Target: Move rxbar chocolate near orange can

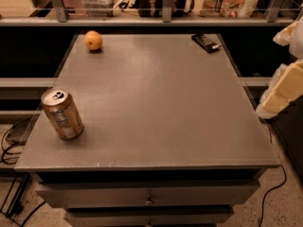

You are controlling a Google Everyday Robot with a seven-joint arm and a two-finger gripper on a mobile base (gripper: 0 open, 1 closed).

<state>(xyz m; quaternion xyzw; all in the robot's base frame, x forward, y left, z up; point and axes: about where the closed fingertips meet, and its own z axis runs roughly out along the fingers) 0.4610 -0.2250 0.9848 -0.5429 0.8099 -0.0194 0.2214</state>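
The orange can (61, 113) stands upright near the front left corner of the table (161, 108), and everything else is best placed from it. The rxbar chocolate (206, 42) lies flat at the corner diagonally opposite the can, well apart from it, so the whole carry is yet to be done. An orange fruit (93, 40) sits straight behind the can at the far edge (not part of the job). The claw (284, 91) hangs off the side of the table farthest from the can, holding nothing; it is spread wide. Whether it is there to keep the bar in sight I cannot tell. What the can holds cannot be seen. The drawers (149, 195) below it are closed, their contents hidden.
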